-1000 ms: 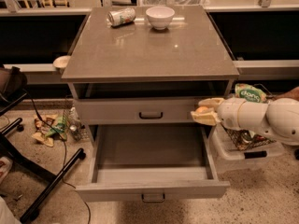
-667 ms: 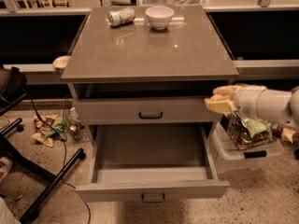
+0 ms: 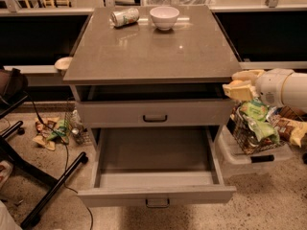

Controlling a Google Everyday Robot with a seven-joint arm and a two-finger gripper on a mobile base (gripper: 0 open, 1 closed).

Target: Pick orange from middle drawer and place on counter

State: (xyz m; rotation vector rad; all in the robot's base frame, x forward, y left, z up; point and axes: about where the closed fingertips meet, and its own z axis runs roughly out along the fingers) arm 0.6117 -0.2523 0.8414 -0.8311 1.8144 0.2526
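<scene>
My gripper (image 3: 241,84) is at the right of the cabinet, just below the counter's right front corner. Its pale fingers (image 3: 248,74) are shut on the small orange (image 3: 236,84), held in the air beside the cabinet. The middle drawer (image 3: 192,194) is pulled fully open below, and its grey inside is bare. The alike drawer above it (image 3: 115,114) is closed. The counter (image 3: 153,51) is the glossy grey-brown top slab.
A white bowl (image 3: 164,17) and a tipped can (image 3: 124,17) sit at the counter's back. A wire basket of snack packets (image 3: 256,128) in a clear bin (image 3: 244,158) stands right of the cabinet. A dark chair base (image 3: 43,186) and litter (image 3: 50,131) lie left.
My gripper has risen and moved right with the orange, from in front of the upper drawer's right end to beside the counter's right edge.
</scene>
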